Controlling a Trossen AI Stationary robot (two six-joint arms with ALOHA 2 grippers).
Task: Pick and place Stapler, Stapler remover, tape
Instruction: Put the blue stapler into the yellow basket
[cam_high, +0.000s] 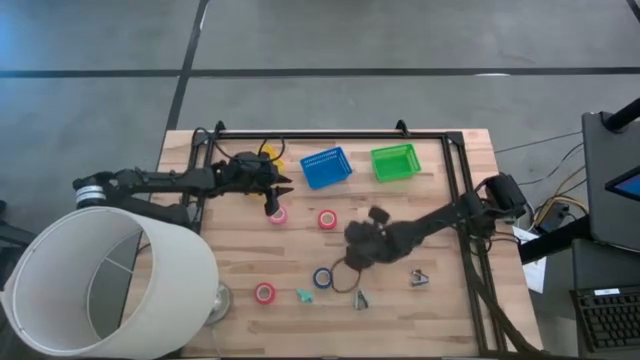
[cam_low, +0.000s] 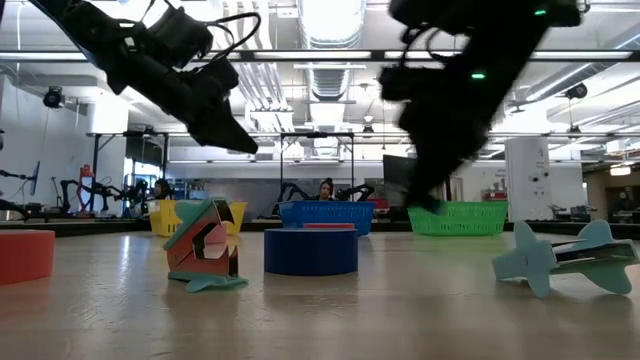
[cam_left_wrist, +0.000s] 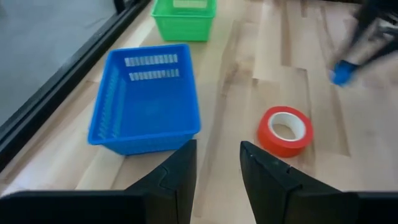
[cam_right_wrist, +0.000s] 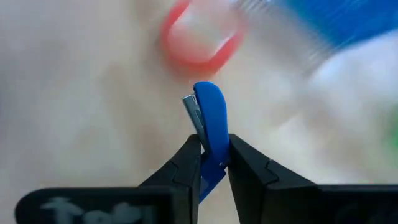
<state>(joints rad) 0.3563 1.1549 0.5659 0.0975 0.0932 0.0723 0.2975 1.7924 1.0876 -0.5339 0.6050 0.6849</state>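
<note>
On the left, the left gripper (cam_high: 273, 205) hovers well above the table by a pink-red tape roll (cam_high: 278, 215), its fingers (cam_left_wrist: 177, 177) parted and empty, near the blue basket (cam_high: 327, 167). Toward the middle, the right gripper (cam_right_wrist: 211, 165) is clenched on a small blue stapler (cam_right_wrist: 208, 124), carried above the table between another pink-red tape roll (cam_high: 327, 219) and the blue tape roll (cam_high: 323, 278). The stapler looks mid-transfer; the next move likely calls for carrying it left toward the left gripper.
</note>
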